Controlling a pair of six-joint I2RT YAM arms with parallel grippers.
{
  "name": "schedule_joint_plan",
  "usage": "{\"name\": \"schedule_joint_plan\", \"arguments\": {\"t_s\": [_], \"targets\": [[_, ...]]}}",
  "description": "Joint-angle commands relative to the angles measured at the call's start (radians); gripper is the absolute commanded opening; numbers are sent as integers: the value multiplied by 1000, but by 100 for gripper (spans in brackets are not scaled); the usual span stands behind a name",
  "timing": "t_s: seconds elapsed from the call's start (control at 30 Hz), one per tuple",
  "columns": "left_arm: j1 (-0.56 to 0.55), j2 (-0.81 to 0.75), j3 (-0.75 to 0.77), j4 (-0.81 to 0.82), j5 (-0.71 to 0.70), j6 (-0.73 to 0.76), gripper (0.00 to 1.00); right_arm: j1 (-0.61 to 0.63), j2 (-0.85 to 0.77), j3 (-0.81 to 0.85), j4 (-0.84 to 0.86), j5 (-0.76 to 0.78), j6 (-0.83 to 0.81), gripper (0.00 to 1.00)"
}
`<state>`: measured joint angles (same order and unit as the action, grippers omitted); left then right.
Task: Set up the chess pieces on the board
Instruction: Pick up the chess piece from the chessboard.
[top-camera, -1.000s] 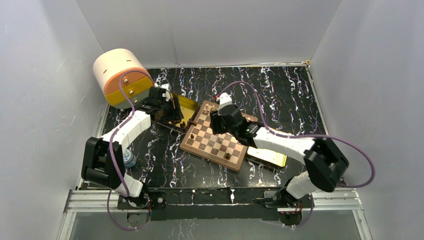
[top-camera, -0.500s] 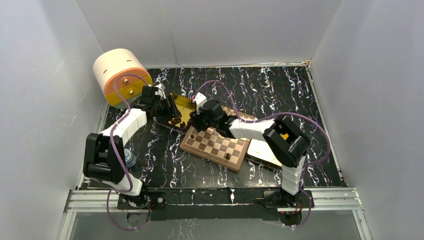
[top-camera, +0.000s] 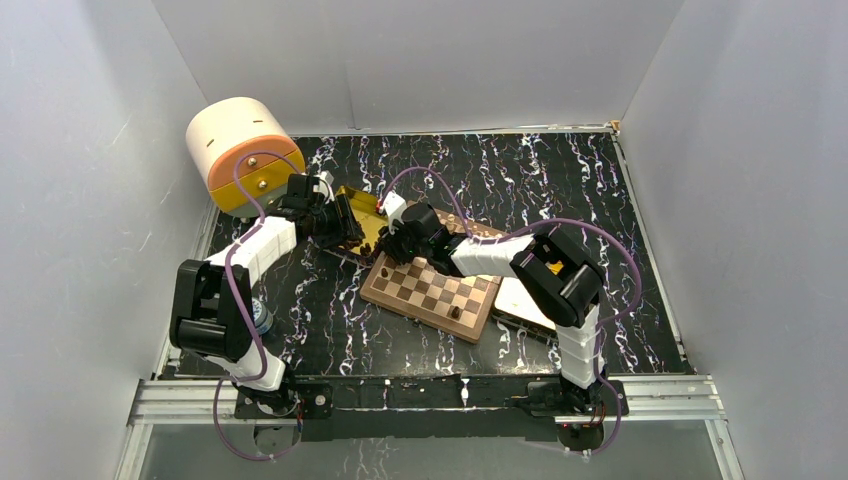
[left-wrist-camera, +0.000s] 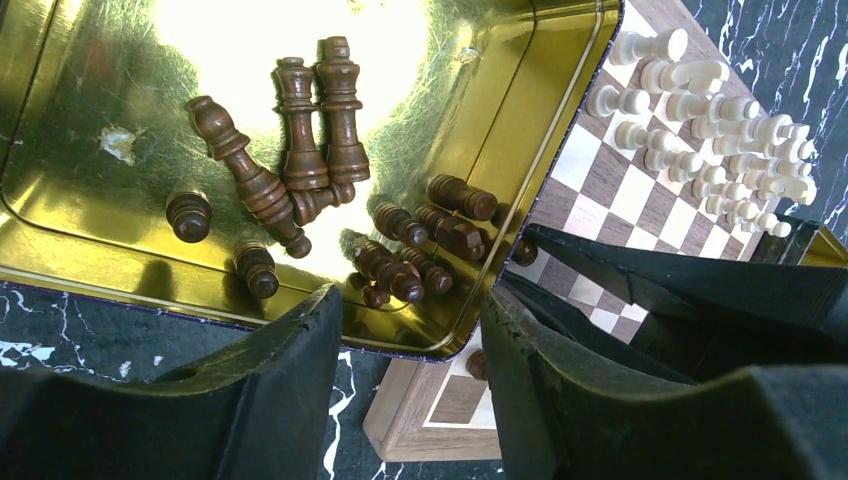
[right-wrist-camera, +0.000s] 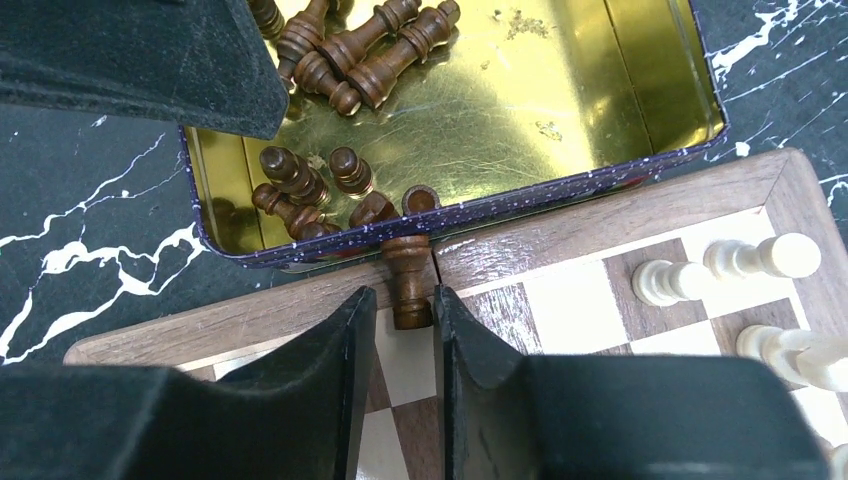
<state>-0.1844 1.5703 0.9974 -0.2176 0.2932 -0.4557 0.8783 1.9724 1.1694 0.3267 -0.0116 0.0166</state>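
The right gripper is the nearer one. 1 dark rook lies between its 2 fingers, long axis pointing straight ahead, far end at the wall of the gold tin, near end on the rim of the board. The fingers stand narrow around it; whether they pinch it I cannot tell. The tin wall blocks ahead, so free room is up and backward. The left gripper hangs spread, empty, over the tin's edge.
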Motion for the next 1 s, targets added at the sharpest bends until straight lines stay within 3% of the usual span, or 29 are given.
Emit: {"name": "schedule_joint_plan", "arguments": {"t_s": [0.0, 0.3, 0.7, 0.97], "targets": [[5, -4, -9, 9, 27, 4, 50, -2, -6, -18, 111, -8, -46, 32], [6, -4, -21, 31, 33, -18, 49, -4, -44, -59, 137, 2, -71, 16], [5, 8, -19, 63, 82, -25, 49, -22, -197, -146, 57, 1, 2, 13], [0, -82, 4, 141, 144, 62, 50, -105, -405, -116, -222, -74, 212, 10]]}}
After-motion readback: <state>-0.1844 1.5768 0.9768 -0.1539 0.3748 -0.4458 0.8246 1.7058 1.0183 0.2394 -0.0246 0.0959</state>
